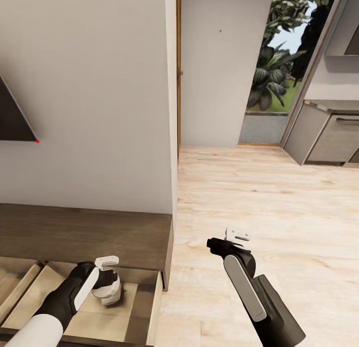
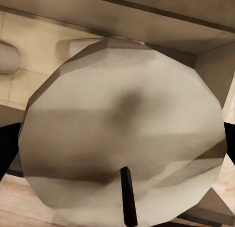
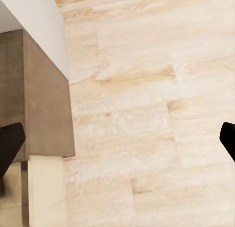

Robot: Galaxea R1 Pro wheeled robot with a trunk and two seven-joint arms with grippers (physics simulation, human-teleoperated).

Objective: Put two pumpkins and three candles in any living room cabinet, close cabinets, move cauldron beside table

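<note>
Left hand (image 1: 110, 282) grips a candle (image 2: 122, 134) low inside the cabinet (image 1: 85, 234)'s open drawer (image 1: 130, 307), near its right wall. Releasing it tilted could topple it against another candle (image 2: 7, 56) beside it. Right hand (image 1: 234, 241) hangs spread over the floor (image 1: 279, 207), empty.

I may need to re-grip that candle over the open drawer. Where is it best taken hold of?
Grip the candle across its round side wall, coming from above into the open drawer, as the left pincer holds it now. It is a short, stubby cylinder, so opposite sides give fingers matching faces, and the drawer walls block low approaches.
</note>
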